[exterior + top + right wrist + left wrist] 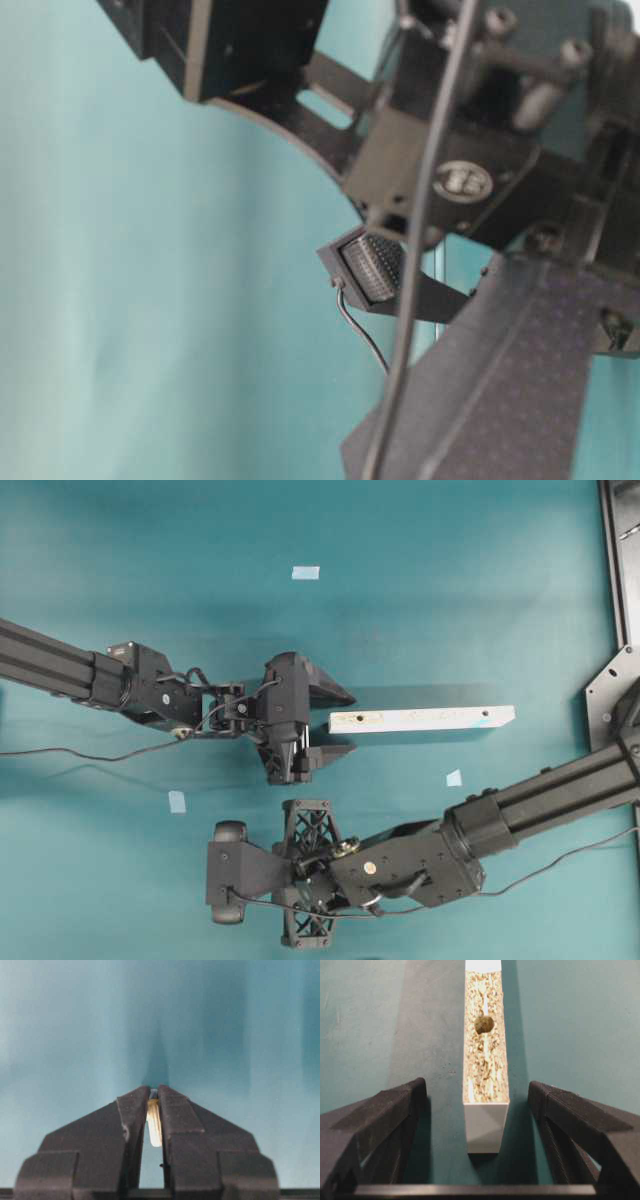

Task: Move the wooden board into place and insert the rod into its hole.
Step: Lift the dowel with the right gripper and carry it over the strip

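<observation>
The board (421, 719) lies flat on the teal table (450, 580), a little right of the middle, its long axis running left to right. Its dark hole (486, 718) sits near the left end; brownish specks mark the left end. In the left wrist view the board (486, 1065) runs straight away from the camera, its white end face nearest and a dark roundish spot (484, 1024) on the speckled top.

The left gripper (333, 721) is spread wide, its fingers (380, 1125) standing to either side of the board's left end with a gap on each side, touching nothing. The board's end lies about level with the fingertips, just inside the opening.

The right gripper (154, 1094) is clenched on the rod (153, 1127), a pale beige peg seen as a thin sliver between the two pads, pointing along the fingers. In the overhead view this gripper (222, 872) is nearer the front edge of the table, below the left gripper and left of the board, well apart from the hole; the rod itself cannot be made out there.

Three small pale tape squares lie on the table: one (305, 572) toward the back edge, one (177, 801) left of the right gripper, one (454, 777) just in front of the board.

The table-level view is blurred and mostly filled by black arm parts; a ribbed pad (372, 268) shows, probably a gripper finger.
</observation>
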